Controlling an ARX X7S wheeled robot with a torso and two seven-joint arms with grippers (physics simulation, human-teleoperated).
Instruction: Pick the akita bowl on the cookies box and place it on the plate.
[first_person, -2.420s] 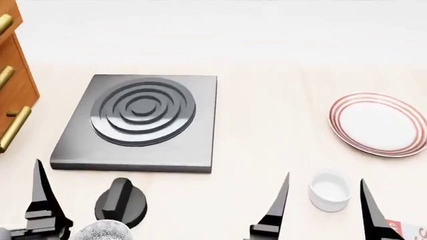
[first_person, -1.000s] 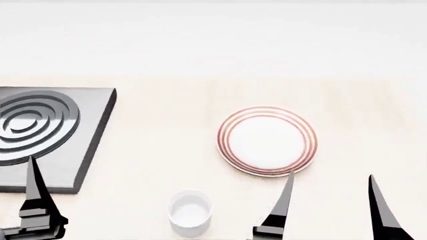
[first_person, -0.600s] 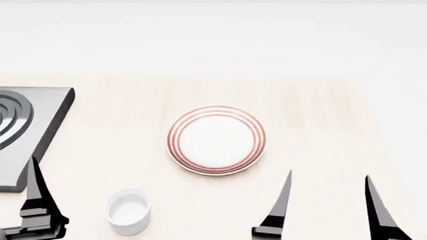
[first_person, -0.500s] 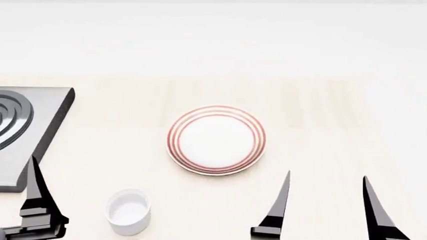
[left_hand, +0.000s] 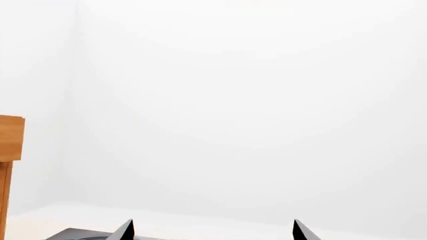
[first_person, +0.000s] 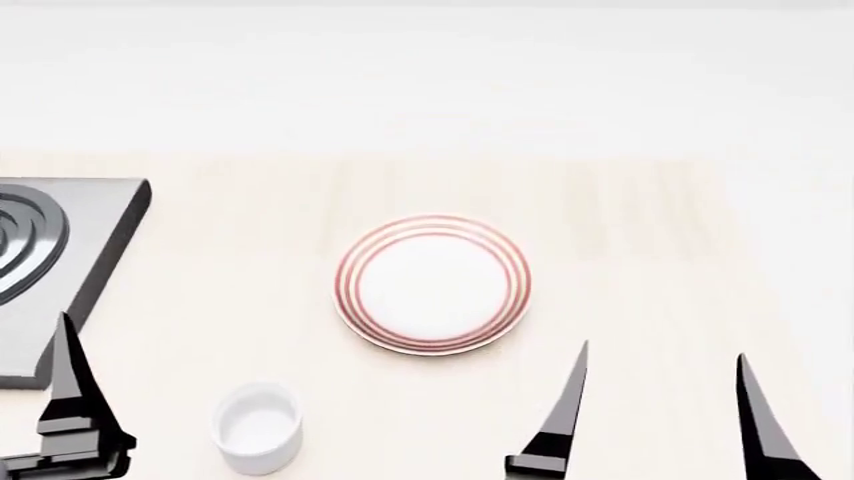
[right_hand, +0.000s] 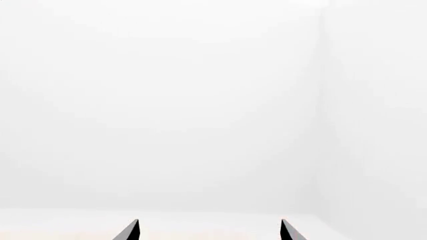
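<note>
Both grippers, right (first_person: 662, 415) and left (left_hand: 211, 231), hang spread wide and empty, presumably searching; the plate (first_person: 434, 285) and cup show, but not the speckled bowl.

The plate (first_person: 434, 284) lies mid-table (first_person: 641, 250). The stove (first_person: 54, 270) is well to its left; the cup (first_person: 259, 428) sits nearer, left of the plate.

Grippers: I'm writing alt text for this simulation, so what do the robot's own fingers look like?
Both the left gripper and the right gripper have glossy black fingers, long thin blades tapering to sharp points, widening into stepped, blocky black bases. No cables, markings or coverings show. The arms themselves are out of frame.
</note>
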